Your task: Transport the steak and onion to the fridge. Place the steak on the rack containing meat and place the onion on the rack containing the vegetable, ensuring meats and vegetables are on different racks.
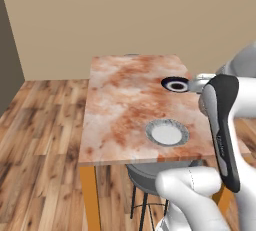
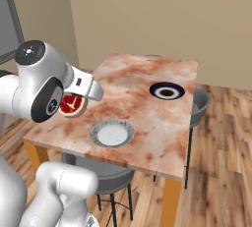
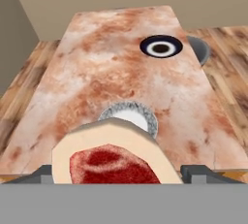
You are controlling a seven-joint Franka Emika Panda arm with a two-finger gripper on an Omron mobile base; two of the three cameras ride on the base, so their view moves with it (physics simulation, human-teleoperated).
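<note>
the steak (image 3: 114, 157) sits closest in the hand view, a thick slab with a red top and a pale tan rim, lying between the two dark fingers (image 3: 201, 172), which stand wide at either side of it. the fingers appear to clamp its sides, and the gripper (image 3: 116, 174) carries it above the near edge of the table (image 3: 97, 72). in the right base view the steak (image 2: 73, 104) shows under the white hand, red face turned toward the camera, raised over the table's (image 2: 147, 118) near left part, with the gripper (image 2: 74, 100) closed around it. just beyond the steak in the hand view lies a grey-rimmed plate (image 3: 145, 116) with a white centre, flat on the marbled top; in the right base view this plate (image 2: 112, 133) is near the front edge, and in the left base view it (image 1: 167, 132) lies toward the near right of the table (image 1: 120, 105). farther back is a dark-rimmed plate (image 3: 161, 47) with a white ring, also seen at (image 2: 167, 91) and (image 1: 175, 84). a grey stool (image 2: 199, 103) stands at the table's right side, and another stool (image 1: 145, 177) is tucked under the near edge.
</note>
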